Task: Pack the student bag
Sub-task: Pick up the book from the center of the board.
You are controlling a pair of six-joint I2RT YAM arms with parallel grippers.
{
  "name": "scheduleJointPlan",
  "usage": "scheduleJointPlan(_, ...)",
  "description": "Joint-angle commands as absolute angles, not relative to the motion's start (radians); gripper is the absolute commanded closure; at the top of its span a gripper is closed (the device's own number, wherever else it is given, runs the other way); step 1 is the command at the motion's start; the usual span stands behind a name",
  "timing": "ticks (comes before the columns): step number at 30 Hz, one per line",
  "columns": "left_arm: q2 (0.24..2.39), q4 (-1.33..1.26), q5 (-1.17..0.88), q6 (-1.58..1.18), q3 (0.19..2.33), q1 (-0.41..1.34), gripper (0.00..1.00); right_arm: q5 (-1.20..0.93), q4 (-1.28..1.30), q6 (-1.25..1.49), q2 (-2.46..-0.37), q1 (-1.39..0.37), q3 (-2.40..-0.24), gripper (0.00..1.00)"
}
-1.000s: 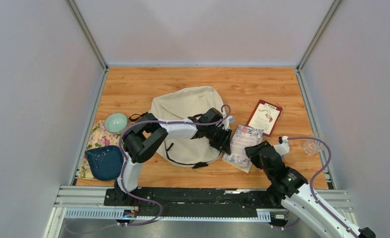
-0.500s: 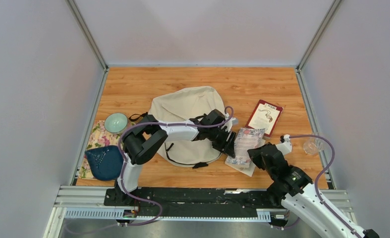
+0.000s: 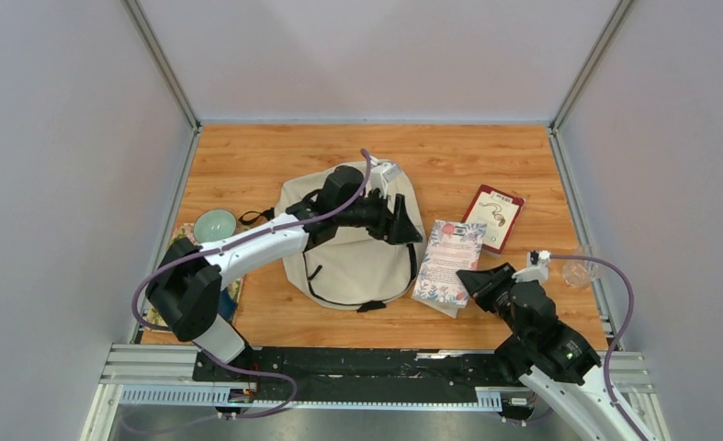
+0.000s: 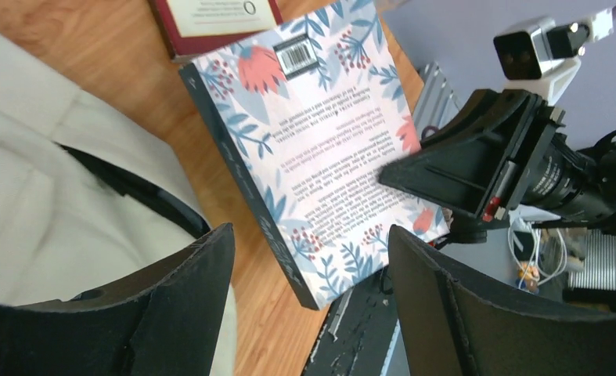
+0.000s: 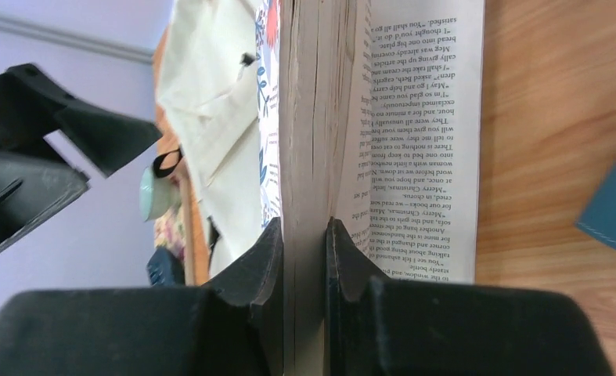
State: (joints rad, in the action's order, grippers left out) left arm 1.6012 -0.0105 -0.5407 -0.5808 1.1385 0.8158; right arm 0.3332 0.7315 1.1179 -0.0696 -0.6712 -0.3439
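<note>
The cream student bag (image 3: 348,257) lies flat mid-table, its black strap (image 4: 132,192) showing in the left wrist view. My left gripper (image 3: 403,220) hovers over the bag's right edge, open and empty, its fingers (image 4: 199,270) spread wide. Held up right of the bag is a floral-covered book (image 3: 449,262), back cover up (image 4: 320,133). My right gripper (image 3: 477,278) is shut on its right edge. In the right wrist view the pads (image 5: 269,251) clamp the page block (image 5: 308,117), while one printed page (image 5: 422,133) hangs above the wood.
A dark red book (image 3: 491,218) lies beyond the floral one. A clear glass (image 3: 578,271) stands at the right edge. A pale green bowl (image 3: 214,226) and a flowered cloth (image 3: 185,246) sit at the left, partly behind my left arm.
My left gripper drew back from the book to over the bag and opened wider. My right gripper closed on the book's right edge and the arm rose.
</note>
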Motion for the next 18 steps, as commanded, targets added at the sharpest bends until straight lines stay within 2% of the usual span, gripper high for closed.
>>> scheduleJointPlan(1, 1.531, -0.097, -0.545, -0.633, 1.068, 0.787, 0.21, 0.163, 0.367, 1.081, -0.089, -0.676, -0.362, 1.00)
scheduleJointPlan(12, 1.497, -0.201, -0.577, -0.715, 1.002, 0.772, 0.20, -0.037, 0.109, 1.100, -0.187, -0.680, -0.330, 1.00)
scheduleJointPlan(18, 1.488, -0.282, -0.621, -0.758, 0.979, 0.764, 0.19, -0.078, -0.044, 1.166, -0.187, -0.678, -0.262, 1.00)
